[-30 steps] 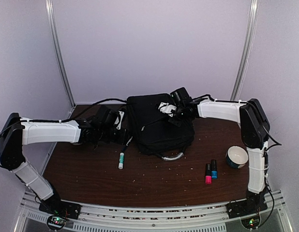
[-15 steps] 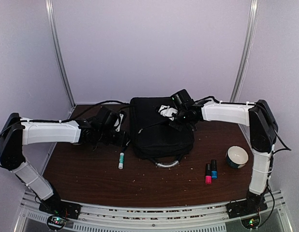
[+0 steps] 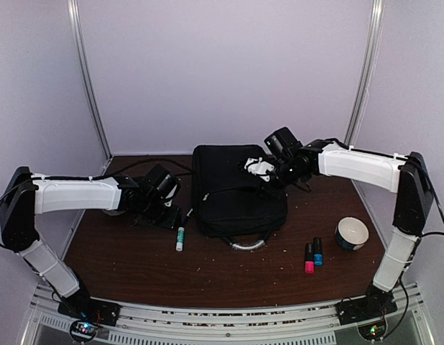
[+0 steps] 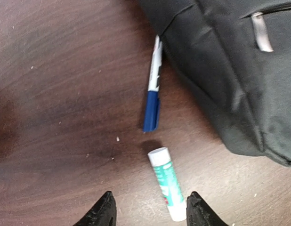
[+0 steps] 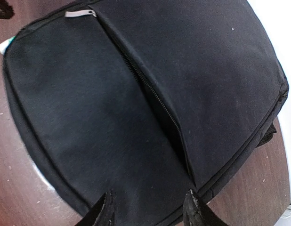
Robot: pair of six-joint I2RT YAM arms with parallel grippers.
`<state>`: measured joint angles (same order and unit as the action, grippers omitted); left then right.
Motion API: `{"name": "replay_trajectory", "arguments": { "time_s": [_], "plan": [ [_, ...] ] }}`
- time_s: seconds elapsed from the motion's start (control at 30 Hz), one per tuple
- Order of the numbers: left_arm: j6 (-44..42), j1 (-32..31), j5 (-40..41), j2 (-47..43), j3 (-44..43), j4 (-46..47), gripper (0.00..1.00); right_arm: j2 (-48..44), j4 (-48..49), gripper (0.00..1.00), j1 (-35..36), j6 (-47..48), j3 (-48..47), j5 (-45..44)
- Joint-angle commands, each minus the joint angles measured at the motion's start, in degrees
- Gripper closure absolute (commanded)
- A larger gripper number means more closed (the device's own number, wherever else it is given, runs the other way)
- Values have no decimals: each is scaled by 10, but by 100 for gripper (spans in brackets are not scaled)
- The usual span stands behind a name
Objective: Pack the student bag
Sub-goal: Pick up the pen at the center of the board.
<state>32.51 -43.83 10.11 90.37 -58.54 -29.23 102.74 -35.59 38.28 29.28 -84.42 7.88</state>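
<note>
Nearest the arms' bases, two small bottles (image 3: 313, 256), one pink and one blue, and a bowl (image 3: 351, 233) are seen on the table (image 3: 229, 277). They are well apart from both grippers, so no risk is judged there.

Farther in, the left gripper (image 4: 152, 211) is held low over a green-and-white glue stick (image 4: 167, 184), with its fingers apart and nothing clamped. The stick lies skewed to the fingers and nearer one than the other. On closing it could be pushed or rolled aside rather than caught. A blue-capped pen (image 4: 153, 89) lies just beyond, its far end touching the edge of the student bag (image 3: 236, 195). It could be knocked under the fabric.

Farthest out, the right gripper (image 5: 149, 209) is poised over the bag's front panel, fingers apart and empty. Since the soft fabric is not held, the pocket mouth along the zip (image 5: 150, 89) may be expected to sag shut, and the bag could be dragged. The bag lies flat at the table's middle, directly beneath the right gripper and just to the right of the left one.
</note>
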Motion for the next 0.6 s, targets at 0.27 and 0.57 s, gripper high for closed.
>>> {"name": "replay_trajectory", "arguments": {
  "time_s": [0.27,0.57],
  "plan": [
    [-22,29,4,73,-79,-37,46,-183,-125,52,-37,-4,141,29],
    [-184,56,-98,155,-170,-14,54,-252,-91,51,-66,-27,242,18]
  ]
}}
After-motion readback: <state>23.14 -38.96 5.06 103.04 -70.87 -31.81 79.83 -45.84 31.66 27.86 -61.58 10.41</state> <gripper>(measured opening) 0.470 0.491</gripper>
